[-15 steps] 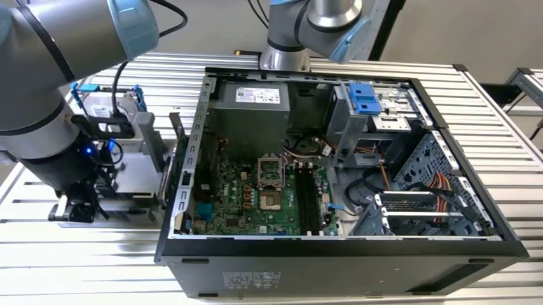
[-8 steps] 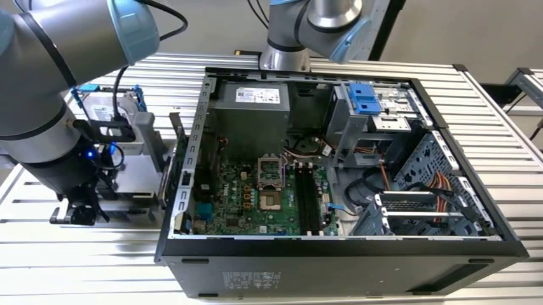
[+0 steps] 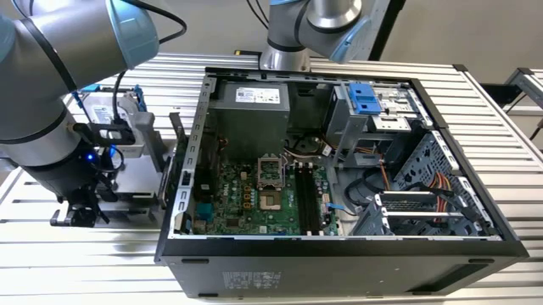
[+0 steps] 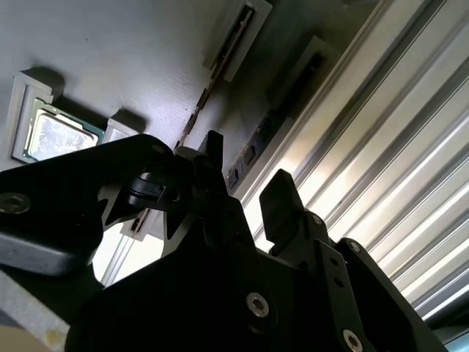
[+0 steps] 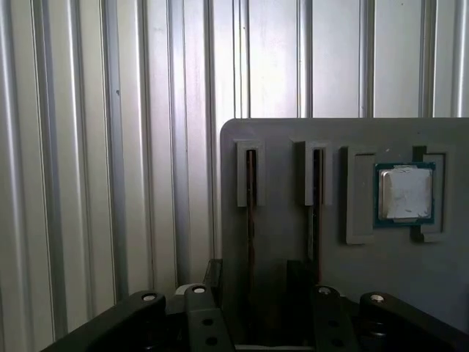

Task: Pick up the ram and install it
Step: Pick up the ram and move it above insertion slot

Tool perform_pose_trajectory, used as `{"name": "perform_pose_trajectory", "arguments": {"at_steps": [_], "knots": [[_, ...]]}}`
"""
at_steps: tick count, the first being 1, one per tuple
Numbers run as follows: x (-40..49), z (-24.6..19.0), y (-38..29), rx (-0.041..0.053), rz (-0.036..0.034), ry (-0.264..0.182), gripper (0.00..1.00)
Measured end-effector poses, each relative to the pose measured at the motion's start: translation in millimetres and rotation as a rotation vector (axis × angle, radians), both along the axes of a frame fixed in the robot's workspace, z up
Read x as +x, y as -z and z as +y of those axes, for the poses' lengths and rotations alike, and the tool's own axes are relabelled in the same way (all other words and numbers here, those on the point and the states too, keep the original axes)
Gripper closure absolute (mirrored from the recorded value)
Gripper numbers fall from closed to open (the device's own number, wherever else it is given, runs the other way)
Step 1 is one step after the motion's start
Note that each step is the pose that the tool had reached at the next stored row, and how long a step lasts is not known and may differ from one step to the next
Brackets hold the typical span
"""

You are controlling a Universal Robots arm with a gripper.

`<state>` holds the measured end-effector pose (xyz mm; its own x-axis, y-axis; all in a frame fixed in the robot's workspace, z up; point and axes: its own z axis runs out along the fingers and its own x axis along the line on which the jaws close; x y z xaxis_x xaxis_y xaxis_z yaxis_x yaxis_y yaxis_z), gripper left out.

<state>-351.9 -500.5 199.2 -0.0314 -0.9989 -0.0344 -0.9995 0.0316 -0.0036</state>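
Observation:
Two ram sticks stand edge-on in slots of a grey holder plate [image 5: 293, 147]. One ram [image 5: 251, 187] is the far one from the square silver chip [image 5: 404, 192]; the other ram [image 5: 316, 191] is beside the chip. In the second wrist view my gripper [image 4: 247, 172] is open, its black fingers [image 4: 282, 194] on either side of the far ram [image 4: 253, 150]; I cannot tell whether they touch it. In the exterior view the gripper [image 3: 81, 213] hangs low at the holder stand, on that view's left of the open computer case [image 3: 339, 254]. The black motherboard slots [image 3: 306, 197] sit inside the case.
A silver drive in a blue frame [image 3: 110, 114] stands on the holder stand behind my wrist. The case wall [image 3: 182, 171] rises close to the stand. Ribbed metal tabletop [image 3: 85, 267] surrounds both. A second arm's base [image 3: 284, 57] stands behind the case.

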Motion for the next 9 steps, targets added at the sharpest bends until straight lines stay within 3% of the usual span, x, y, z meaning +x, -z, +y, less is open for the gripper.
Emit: {"name": "perform_pose_trajectory", "arguments": {"at_steps": [9], "knots": [[-0.9,-0.5,3.1,0.0001,0.0,0.001,0.0]]}}
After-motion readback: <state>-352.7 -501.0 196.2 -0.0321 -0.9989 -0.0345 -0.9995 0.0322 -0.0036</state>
